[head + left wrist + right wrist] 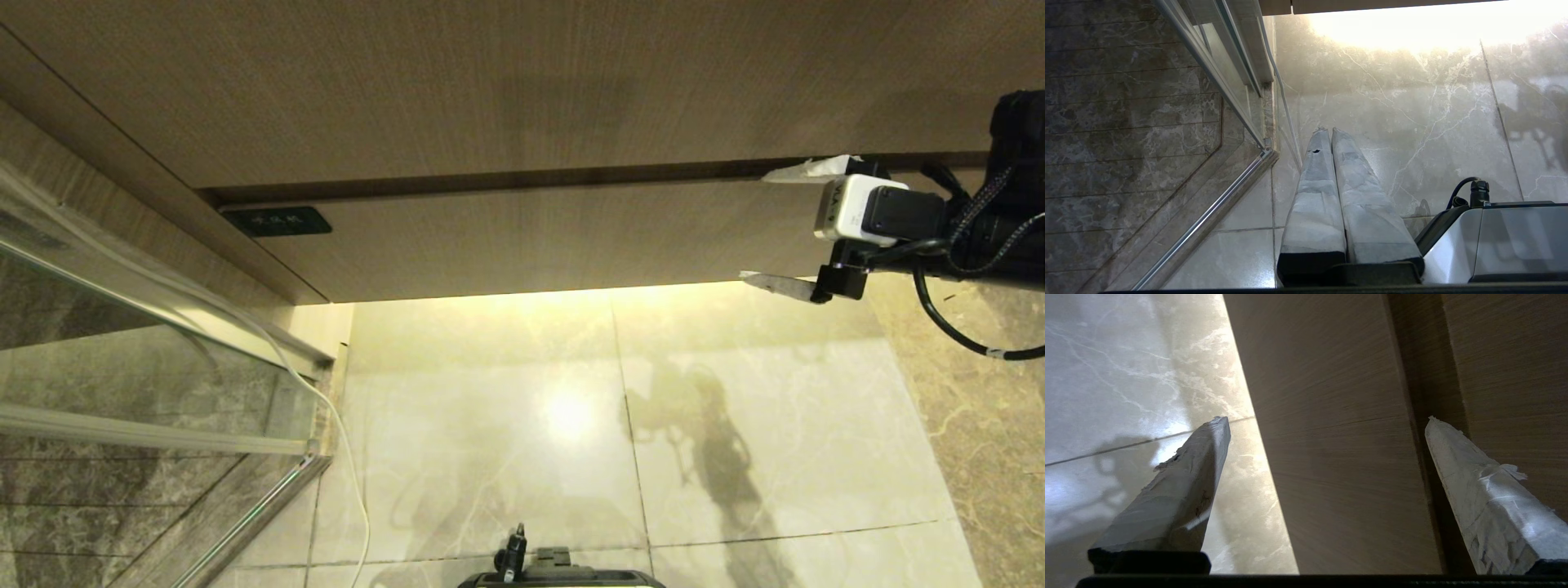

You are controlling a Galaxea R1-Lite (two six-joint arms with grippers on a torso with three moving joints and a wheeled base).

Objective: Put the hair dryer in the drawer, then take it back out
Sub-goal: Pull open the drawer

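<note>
The drawer (555, 237) shows as a plain light-brown wood-grain front, closed, under the taller panel (490, 90). My right gripper (755, 227) is open in front of the drawer's right end. One taped fingertip (796, 171) sits at the dark gap above the front, the other (771, 282) at its lower edge. In the right wrist view the drawer front (1339, 457) fills the space between the spread fingers of the right gripper (1326, 420), and nothing is held. My left gripper (1328, 130) is shut and empty, parked low over the floor. The hair dryer is out of view.
A glass shower door with a metal frame (163, 367) stands at the left, with a white cable (351, 474) running down beside it. A dark label plate (277, 220) sits at the drawer's left end. Marble floor tiles (531, 425) lie below; my base (1494, 241) is close by.
</note>
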